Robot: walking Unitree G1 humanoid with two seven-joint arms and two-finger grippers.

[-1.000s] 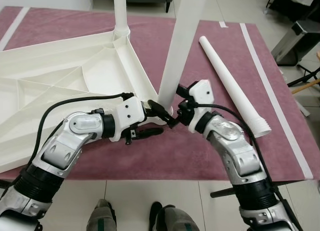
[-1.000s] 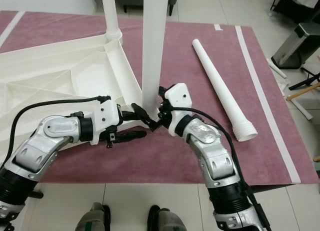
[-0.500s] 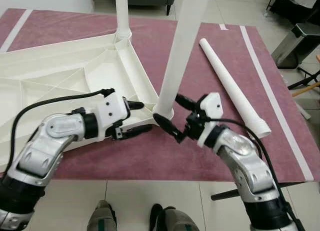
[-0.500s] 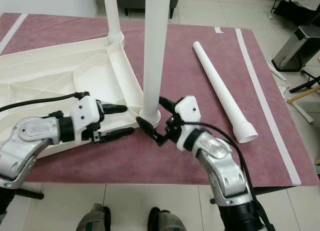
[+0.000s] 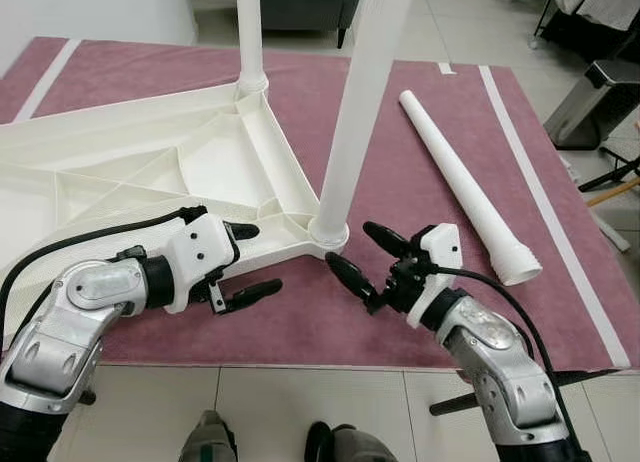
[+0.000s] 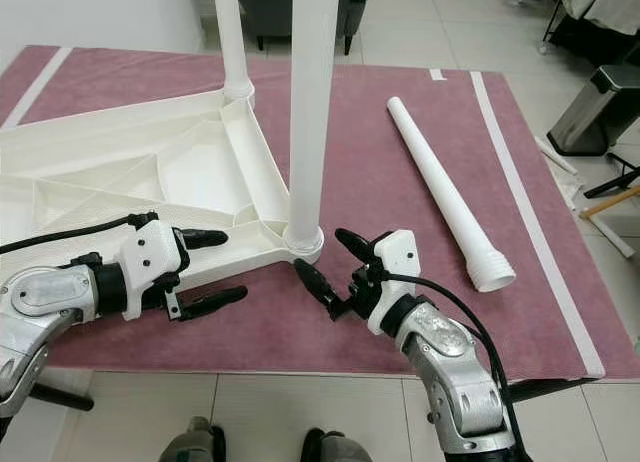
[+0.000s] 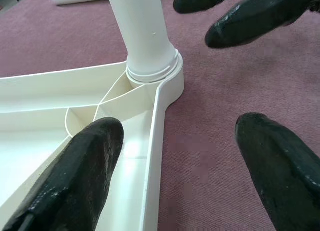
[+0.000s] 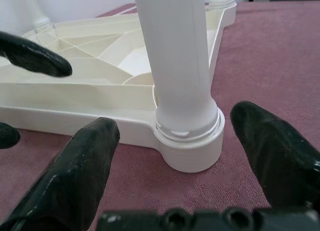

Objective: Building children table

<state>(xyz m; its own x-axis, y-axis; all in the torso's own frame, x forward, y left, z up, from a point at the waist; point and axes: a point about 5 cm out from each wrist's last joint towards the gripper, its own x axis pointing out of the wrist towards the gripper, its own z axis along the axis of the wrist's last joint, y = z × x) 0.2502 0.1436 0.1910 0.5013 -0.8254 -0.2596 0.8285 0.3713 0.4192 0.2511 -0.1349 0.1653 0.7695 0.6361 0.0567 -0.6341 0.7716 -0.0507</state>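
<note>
The white tabletop (image 5: 130,172) is lying upside down on the maroon mat (image 5: 400,132), its ribbed underside facing up. The ribs are dividing it into shallow open compartments, and every one that can be seen is holding nothing.

On the left, the left gripper (image 5: 240,262) is hovering at the near edge of the tabletop with its fingers spread wide and gripping nothing, 1 finger over the rim and the other over the mat just beside it. In the left wrist view its 2 pads (image 7: 85,171) are framing the near corner socket (image 7: 152,78).

At the far corner, 1 leg (image 5: 250,32) is standing upright in its socket. At the near corner, a 2nd leg (image 5: 350,112) is standing in its socket, leaning slightly. The seam where it meets the collar is looking even in the right wrist view, though how deep it sits cannot be told.

Right of that corner, the right gripper (image 5: 362,257) is hanging low over the mat, jaws wide, near the leg's base but apart from it.

Further right, a 3rd leg (image 5: 465,182) is lying loose on the mat, its ridged end nearest the robot.

The step in hand is probably backing both grippers away from the near leg. Doing it well would likely mean keeping the fingers open and clear of the leg and the tabletop.
</note>
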